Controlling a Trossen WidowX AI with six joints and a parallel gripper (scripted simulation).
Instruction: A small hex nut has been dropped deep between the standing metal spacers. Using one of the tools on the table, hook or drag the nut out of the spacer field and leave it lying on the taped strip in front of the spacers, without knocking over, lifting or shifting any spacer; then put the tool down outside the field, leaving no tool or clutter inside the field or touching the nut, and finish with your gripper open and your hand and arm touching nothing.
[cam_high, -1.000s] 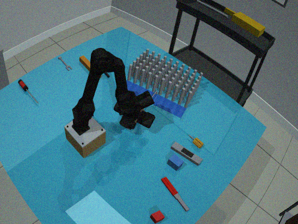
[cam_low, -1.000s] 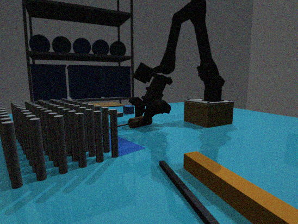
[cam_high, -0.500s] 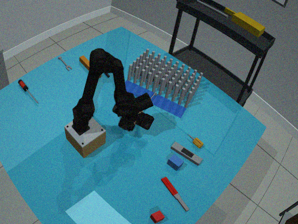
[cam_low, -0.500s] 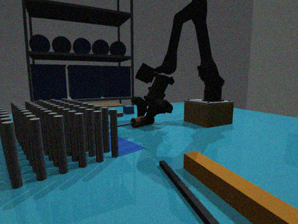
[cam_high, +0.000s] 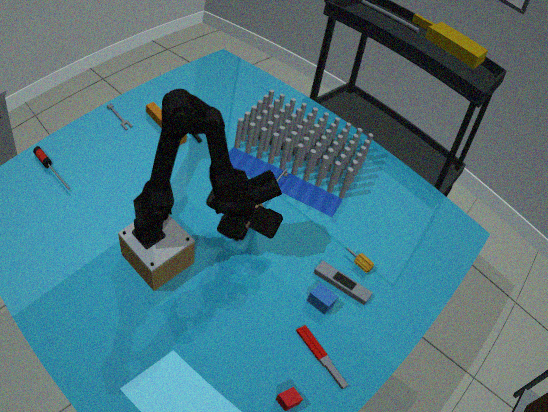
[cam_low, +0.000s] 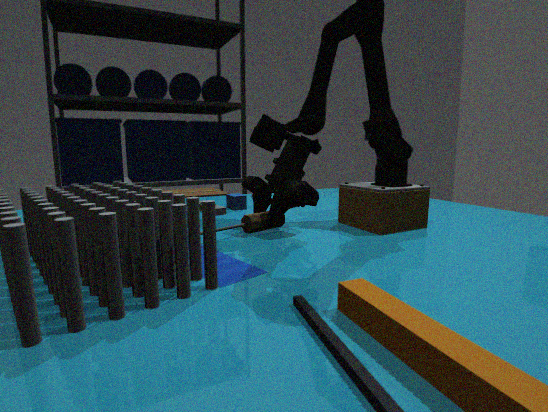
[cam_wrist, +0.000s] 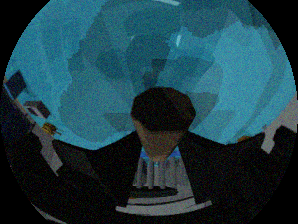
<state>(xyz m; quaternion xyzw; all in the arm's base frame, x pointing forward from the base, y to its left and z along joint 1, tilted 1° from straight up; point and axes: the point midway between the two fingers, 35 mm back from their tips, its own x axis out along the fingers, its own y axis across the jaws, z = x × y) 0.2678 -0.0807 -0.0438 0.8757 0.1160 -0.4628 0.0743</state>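
Observation:
Standing grey metal spacers (cam_high: 286, 152) (cam_low: 116, 265) form a field with the blue taped strip (cam_high: 312, 195) (cam_low: 235, 270) along its front. My gripper (cam_high: 249, 223) (cam_low: 272, 215) is shut on the wooden handle (cam_low: 255, 221) (cam_wrist: 159, 142) of a thin-shafted tool, above the table in front of the strip. The thin metal shaft (cam_low: 227, 228) points toward the spacers. In the top view its far end appears over the strip, close to the front row; whether it touches a spacer cannot be told. The spacers I can see are upright. The hex nut cannot be made out.
An orange bar (cam_high: 154, 114) (cam_low: 425, 330) and a black rod (cam_low: 340, 350) lie left of the field. A wrench (cam_high: 119, 117) and red-black screwdriver (cam_high: 42, 156) lie farther left. A yellow screwdriver (cam_high: 364, 262), grey level (cam_high: 325, 271), blue block (cam_high: 322, 298) and red-handled tool (cam_high: 312, 342) lie right.

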